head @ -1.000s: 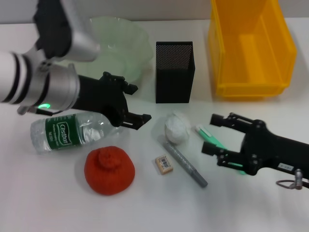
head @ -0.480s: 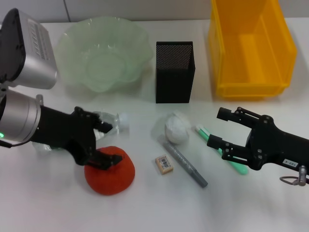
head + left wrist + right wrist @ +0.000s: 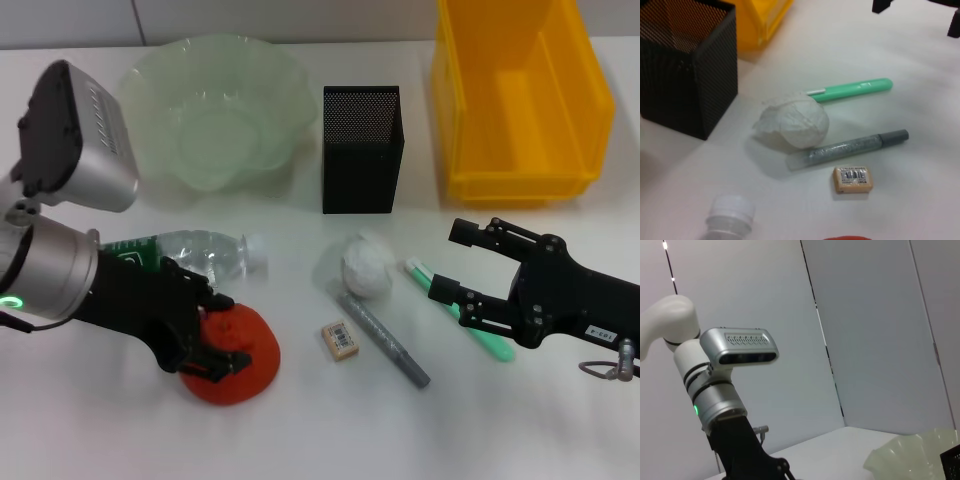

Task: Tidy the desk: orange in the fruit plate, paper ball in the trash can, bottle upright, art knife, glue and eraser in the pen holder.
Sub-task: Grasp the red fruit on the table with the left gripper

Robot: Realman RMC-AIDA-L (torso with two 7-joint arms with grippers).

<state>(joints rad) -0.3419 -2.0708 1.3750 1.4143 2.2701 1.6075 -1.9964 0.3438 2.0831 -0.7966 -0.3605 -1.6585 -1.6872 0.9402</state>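
Lower left of the head view, left gripper [image 3: 207,335] spread wide around the orange [image 3: 235,352], fingers straddling it, not clenched. Bottle [image 3: 195,254] lies behind, half hidden by the arm. Right gripper [image 3: 455,263] hangs open over the green stick [image 3: 470,315].

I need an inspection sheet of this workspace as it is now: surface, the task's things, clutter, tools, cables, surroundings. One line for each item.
Surface: white table, no spills seen.
Orange: orange on the table, not in the fruit plate.
Bottle: bottle lying on its side.
Paper ball: paper ball on the table; trash can holds nothing.
Small items: eraser, grey stick and green stick lie outside the pen holder.
Clutter: nothing seen.
Tools: left tool open around the orange; right tool open over the green stick.
Cables: a wire loop at the right wrist.
Surroundings: grey wall panels behind the table.
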